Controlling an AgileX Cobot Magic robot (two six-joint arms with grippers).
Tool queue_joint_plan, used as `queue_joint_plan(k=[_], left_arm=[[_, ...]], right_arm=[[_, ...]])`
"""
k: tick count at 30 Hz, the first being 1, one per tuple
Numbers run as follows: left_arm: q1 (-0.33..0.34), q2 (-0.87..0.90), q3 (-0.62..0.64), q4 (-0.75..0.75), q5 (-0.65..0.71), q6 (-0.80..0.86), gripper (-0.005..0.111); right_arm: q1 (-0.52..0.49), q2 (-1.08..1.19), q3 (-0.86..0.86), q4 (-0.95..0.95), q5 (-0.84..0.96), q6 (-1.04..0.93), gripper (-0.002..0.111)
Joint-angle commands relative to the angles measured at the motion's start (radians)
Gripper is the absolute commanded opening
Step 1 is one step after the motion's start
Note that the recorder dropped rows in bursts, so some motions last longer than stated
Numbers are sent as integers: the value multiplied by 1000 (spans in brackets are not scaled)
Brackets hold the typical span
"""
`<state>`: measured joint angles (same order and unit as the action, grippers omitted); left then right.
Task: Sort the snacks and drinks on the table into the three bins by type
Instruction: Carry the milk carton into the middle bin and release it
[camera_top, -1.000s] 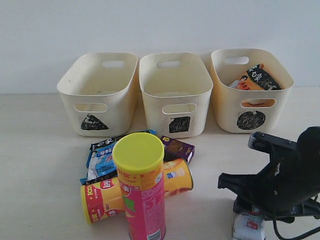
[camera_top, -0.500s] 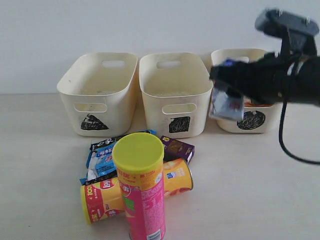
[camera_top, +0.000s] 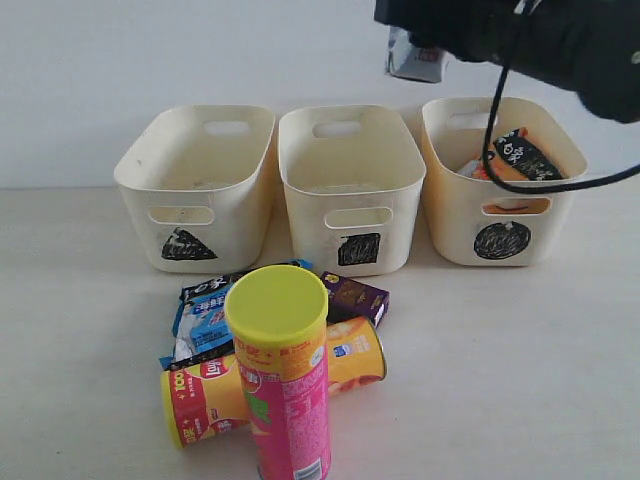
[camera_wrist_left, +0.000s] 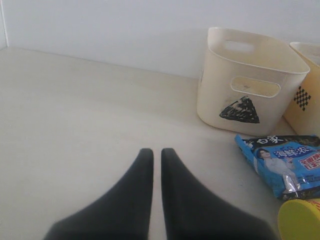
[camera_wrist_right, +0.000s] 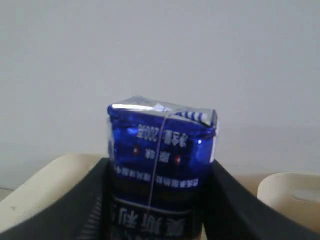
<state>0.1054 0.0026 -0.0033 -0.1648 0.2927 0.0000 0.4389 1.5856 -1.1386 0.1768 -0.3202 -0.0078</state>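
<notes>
My right end effector (camera_wrist_right: 159, 192) is partly closed on the blue-and-white carton (camera_top: 413, 60), one dark finger pressed against each side of it, and the carton hangs high in the air, clear of the worktop (camera_top: 80, 300). In the exterior view it sits against the pale wall, above the three bins, over the stretch between the square bin (camera_top: 305, 215) and the circle bin (camera_top: 450, 215); how far forward or back it is I cannot tell. My left end effector (camera_wrist_left: 152, 152) is closed with its two black fingers side by side and only a thin slit between them, holding nothing, well above a bare part of the worktop to the side of the triangle bin (camera_wrist_left: 250, 85). The circle bin has an orange, white and black foil packet (camera_top: 520, 155) leaning inside it. In front of the bins lies the rest of the pile: the pink canister (camera_top: 290, 400) stands upright with its yellow lid (camera_top: 277, 305) on top, the yellow-orange canister (camera_top: 200, 395) lies on its side behind and beside it, touching it, the dark purple carton (camera_top: 352, 297) rests just behind them in front of the square bin, and the blue-and-white foil packets (camera_top: 205, 315) lie flat next to the purple carton, partly tucked under the lying canister.
</notes>
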Motion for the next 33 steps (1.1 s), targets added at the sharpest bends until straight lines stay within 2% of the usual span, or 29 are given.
queue_joint_plan(k=[1,12,19,28,31,33], left_arm=[[1,-3,3,-8,-4,0,5],[1,-3,3,-8,-4,0,5],[1,-3,3,-8,-4,0,5],[1,-3,3,-8,-4,0,5],[1,-3,3,-8,-4,0,5],[1,-3,3,-8,-4,0,5]], right_arm=[[-1,129,-63,-5,-90,-9,1],[-1,431,-254,-5,-85,-9,1],[-1,506,-303,-5,-5,-38,1],[-1,520,-308,-5,2,-126,3],[-1,520,-308,-5,4,-138,22],[-1,520,-308,-5,4,-136,50]])
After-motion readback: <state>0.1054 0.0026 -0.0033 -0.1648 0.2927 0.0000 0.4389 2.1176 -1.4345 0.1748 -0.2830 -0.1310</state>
